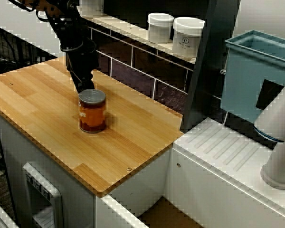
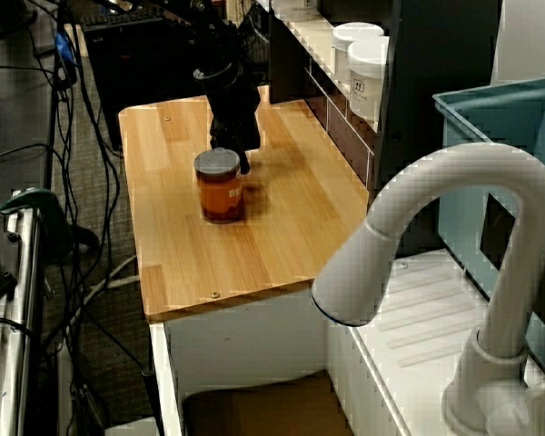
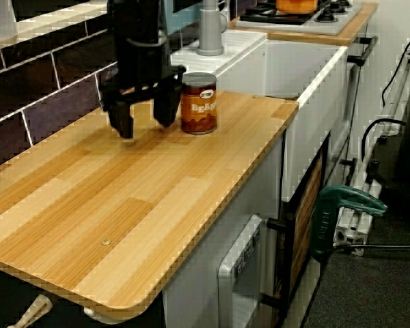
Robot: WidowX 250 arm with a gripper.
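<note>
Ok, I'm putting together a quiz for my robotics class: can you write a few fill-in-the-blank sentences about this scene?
1. The can stands upright on a ____ counter.
2. The jaws beside the can are ____ and hold nothing.
3. The jars on the ledge behind the counter are ____ in colour.
Missing words: wooden; open; white.

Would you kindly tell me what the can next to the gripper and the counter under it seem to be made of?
The can looks like metal: a dull grey lid with a raised rim, wrapped in a glossy orange-brown label, paper or print. The counter looks like wood or wood laminate: pale plank strips with grain and a satin sheen.
</note>
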